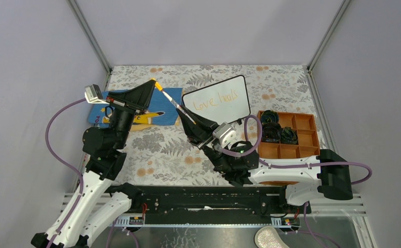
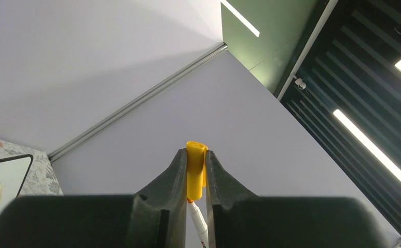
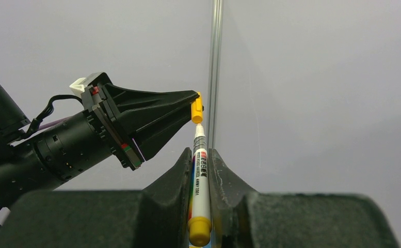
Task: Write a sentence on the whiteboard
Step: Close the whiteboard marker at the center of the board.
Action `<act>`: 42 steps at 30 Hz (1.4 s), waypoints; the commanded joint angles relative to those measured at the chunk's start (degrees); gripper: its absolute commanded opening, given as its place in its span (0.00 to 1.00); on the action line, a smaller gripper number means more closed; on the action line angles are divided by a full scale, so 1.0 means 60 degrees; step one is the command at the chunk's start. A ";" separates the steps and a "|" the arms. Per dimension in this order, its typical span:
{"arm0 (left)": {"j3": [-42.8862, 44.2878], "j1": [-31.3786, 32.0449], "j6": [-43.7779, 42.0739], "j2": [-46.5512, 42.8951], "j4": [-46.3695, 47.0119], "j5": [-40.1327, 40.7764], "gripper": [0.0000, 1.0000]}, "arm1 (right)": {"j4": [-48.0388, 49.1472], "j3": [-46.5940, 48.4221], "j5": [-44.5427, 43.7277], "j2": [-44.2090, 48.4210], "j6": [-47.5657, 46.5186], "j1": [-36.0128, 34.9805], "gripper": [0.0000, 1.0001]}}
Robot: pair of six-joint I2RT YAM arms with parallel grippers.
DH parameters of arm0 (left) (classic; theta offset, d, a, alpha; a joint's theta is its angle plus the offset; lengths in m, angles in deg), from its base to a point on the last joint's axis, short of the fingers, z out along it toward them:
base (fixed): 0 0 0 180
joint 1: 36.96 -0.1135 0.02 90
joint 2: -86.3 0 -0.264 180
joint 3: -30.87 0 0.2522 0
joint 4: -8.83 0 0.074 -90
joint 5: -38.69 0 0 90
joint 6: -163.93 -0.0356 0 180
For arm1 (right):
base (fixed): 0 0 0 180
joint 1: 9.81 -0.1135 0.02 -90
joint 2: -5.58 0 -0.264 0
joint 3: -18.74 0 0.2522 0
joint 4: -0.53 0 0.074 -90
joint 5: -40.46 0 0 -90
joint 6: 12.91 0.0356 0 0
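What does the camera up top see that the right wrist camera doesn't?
Only the top view shows the whiteboard with its orange words, the blue mat and the orange tray. Only the right wrist view shows the small print on the marker. Both show the left gripper shut on the yellow cap and the right gripper shut on the marker.

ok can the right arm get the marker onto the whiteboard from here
Probably yes: the whiteboard lies just beyond the right pincer, though the marker points at the cap in the left pincer.
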 commanded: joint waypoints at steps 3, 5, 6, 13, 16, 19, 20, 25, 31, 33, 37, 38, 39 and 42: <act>-0.0089 -0.0046 -0.0243 -0.0123 0.0066 0.0036 0.00 | 0.0622 0.0371 -0.0025 0.0275 -0.0024 -0.0039 0.00; -0.0099 -0.0042 -0.0243 -0.0099 0.0089 0.0004 0.00 | 0.0615 0.0372 -0.0035 0.0279 -0.0019 -0.0039 0.00; -0.0099 -0.0042 -0.0251 -0.0090 0.0075 -0.0010 0.00 | 0.0623 0.0372 -0.0035 0.0274 -0.0014 -0.0035 0.00; -0.0143 -0.0042 -0.0258 -0.0092 0.0042 0.0028 0.00 | 0.0630 0.0372 -0.0030 0.0273 0.0012 -0.0030 0.00; -0.0127 -0.0042 -0.0272 -0.0094 -0.0010 0.0049 0.00 | 0.0626 0.0358 -0.0023 0.0278 0.0045 -0.0035 0.00; -0.0114 -0.0042 -0.0280 -0.0093 -0.0028 0.0125 0.00 | 0.0617 0.0322 0.0022 0.0316 0.0103 -0.0039 0.00; -0.0107 -0.0046 -0.0273 -0.0091 -0.0029 0.0141 0.00 | 0.0611 0.0317 0.0032 0.0315 0.0107 -0.0039 0.00; -0.0084 -0.0042 -0.0228 -0.0052 0.0065 -0.0009 0.00 | 0.0623 0.0339 -0.0031 0.0274 0.0097 -0.0041 0.00; -0.0166 -0.0042 -0.0097 -0.0093 0.0247 -0.0144 0.00 | 0.0757 0.0398 -0.0117 0.0188 -0.0038 -0.0039 0.00; -0.0132 -0.0043 -0.0111 -0.0063 0.0235 -0.0354 0.00 | 0.0788 0.0423 -0.0112 0.0161 -0.0049 -0.0039 0.00; -0.0157 -0.0042 -0.0033 -0.0050 0.0235 -0.0490 0.00 | 0.0800 0.0487 -0.0090 0.0127 -0.0055 -0.0039 0.00; -0.0169 -0.0042 -0.0006 -0.0056 0.0235 -0.0500 0.00 | 0.0787 0.0502 -0.0075 0.0125 -0.0035 -0.0039 0.00; -0.0185 -0.0044 0.0028 -0.0053 0.0255 -0.0509 0.00 | 0.0775 0.0518 -0.0055 0.0112 -0.0029 -0.0039 0.00; -0.0194 -0.0042 0.0082 -0.0040 0.0292 -0.0563 0.00 | 0.0740 0.0533 -0.0047 0.0096 0.0006 -0.0041 0.00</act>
